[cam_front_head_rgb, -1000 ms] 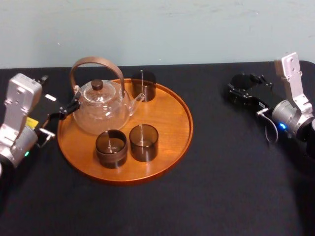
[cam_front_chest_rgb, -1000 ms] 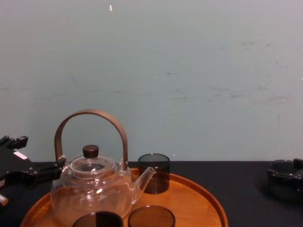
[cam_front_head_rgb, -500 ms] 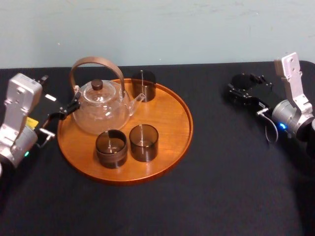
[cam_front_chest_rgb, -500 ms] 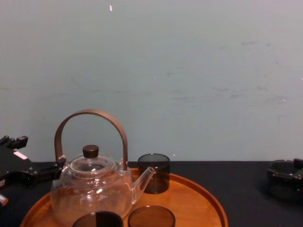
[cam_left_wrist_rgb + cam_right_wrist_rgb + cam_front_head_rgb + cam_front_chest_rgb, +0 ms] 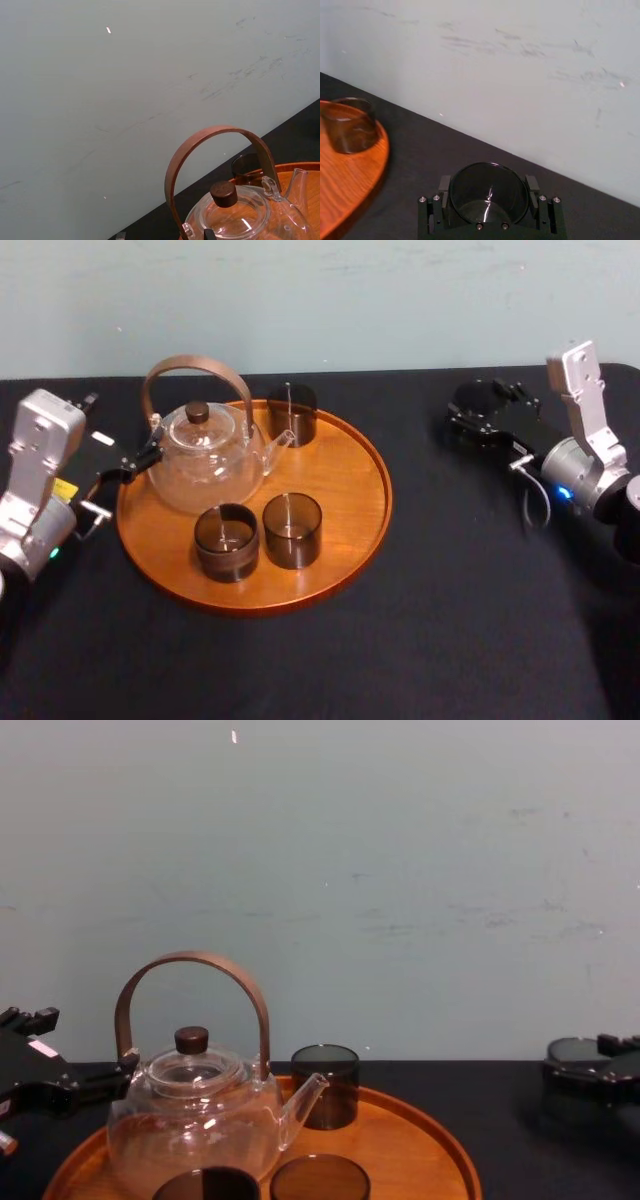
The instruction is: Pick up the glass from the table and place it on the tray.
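While outstretched, right gripper (image 5: 476, 421) around glass (image 5: 489, 194).

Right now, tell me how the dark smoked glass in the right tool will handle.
This dark smoked cylindrical glass looks thin-walled, so probably fragile. Its smooth sides may slip in the right tool. Short and wide, it should stand stably.

Bench (image 5: 440, 560) between tray (image 5: 355, 510) and right gripper (image 5: 476, 412), jaws closed on held glass (image 5: 478, 396): open lane. Tray's right third: bare wood. Obstacles across the rest:
- teapot (image 5: 205, 465), tall arched handle
- rear glass (image 5: 292, 413), by the spout
- front-left glass (image 5: 226, 540) and front-right glass (image 5: 292, 530), near each other

Left gripper (image 5: 125, 468) sits just beside tray's left rim.
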